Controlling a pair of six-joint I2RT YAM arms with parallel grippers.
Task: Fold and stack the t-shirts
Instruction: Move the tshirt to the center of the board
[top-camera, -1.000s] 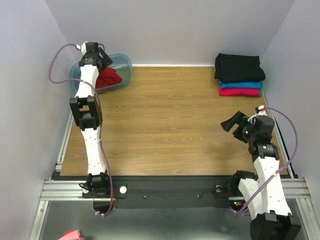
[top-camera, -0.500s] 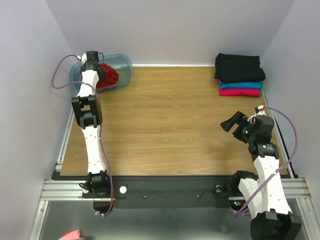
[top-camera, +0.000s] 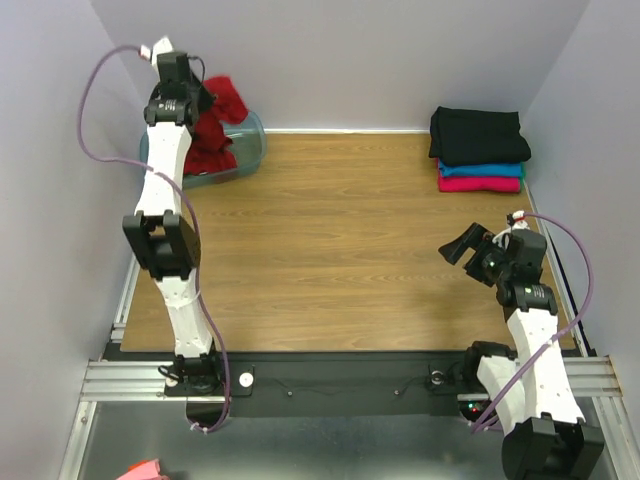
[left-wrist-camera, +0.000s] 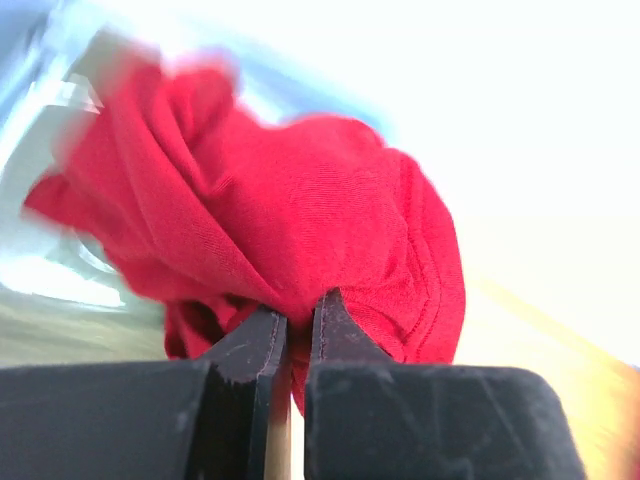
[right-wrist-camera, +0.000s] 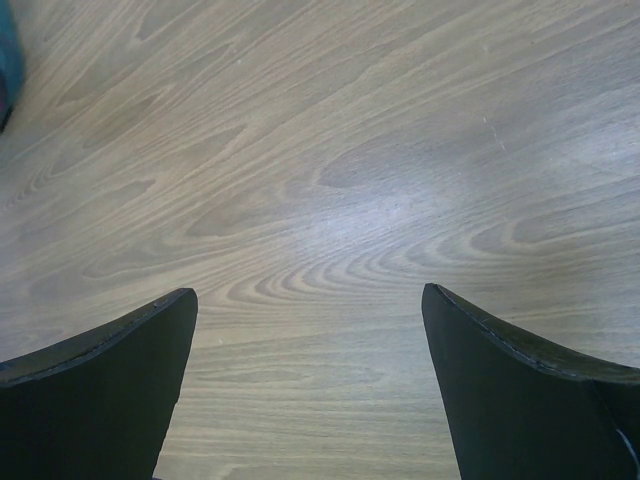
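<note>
A crumpled deep red t-shirt (top-camera: 215, 125) hangs above the pale blue tub (top-camera: 248, 150) at the back left, its lower part still inside the tub. My left gripper (top-camera: 200, 100) is shut on a fold of it; in the left wrist view the red t-shirt (left-wrist-camera: 300, 220) bunches out from between the pinched fingers (left-wrist-camera: 335, 330). At the back right lies a folded stack: a black t-shirt (top-camera: 476, 135) on top, a teal one (top-camera: 482, 170) under it, a magenta one (top-camera: 480, 184) at the bottom. My right gripper (top-camera: 462, 246) hovers open over bare wood (right-wrist-camera: 320, 200).
The wooden table (top-camera: 340, 240) is bounded by grey walls at the back and both sides. A metal rail (top-camera: 330, 375) runs along the near edge by the arm bases. The left arm's cable (top-camera: 90, 110) loops out toward the left wall.
My left gripper dipped into the tub, shut on the red t-shirt and has lifted it up above the tub rim. The right arm has stayed still.
</note>
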